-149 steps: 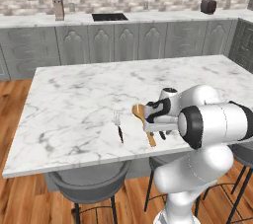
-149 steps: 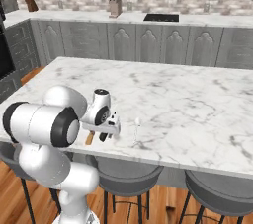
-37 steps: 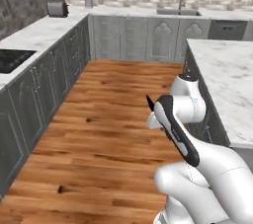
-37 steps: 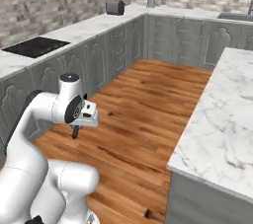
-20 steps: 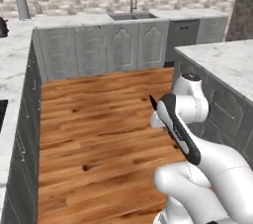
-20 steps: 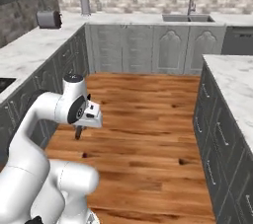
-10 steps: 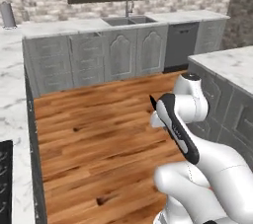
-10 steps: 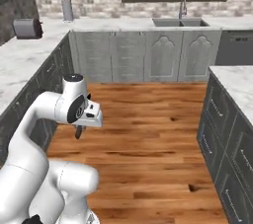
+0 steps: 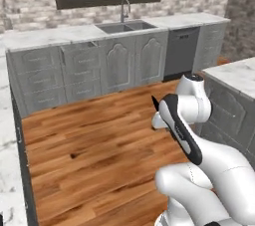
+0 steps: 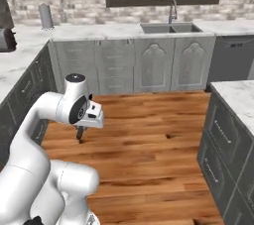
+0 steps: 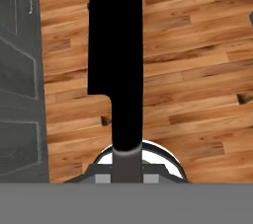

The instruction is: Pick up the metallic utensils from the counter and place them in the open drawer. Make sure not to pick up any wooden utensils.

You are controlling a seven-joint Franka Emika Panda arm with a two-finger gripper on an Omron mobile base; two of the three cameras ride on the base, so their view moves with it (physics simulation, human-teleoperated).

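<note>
A broad stretch of wooden floor [image 10: 149,135] lies open ahead of the arm, so the space over it is free out to the far wall. That far side is closed off by a run of grey cabinets [image 10: 129,65] under a counter with a sink [image 10: 171,28], with a dark dishwasher front [image 9: 180,51] at its right end. On the right the grey side of the kitchen island [image 10: 223,159] narrows the passage, on the left a second row of dark cabinets [image 10: 30,90] hems it in, and the black knife [image 11: 116,60] sticking out from the gripper [image 10: 80,134] hangs above the bare boards.

Black knife [image 11: 116,60], apparently clamped in the jaws, over wooden floor.
</note>
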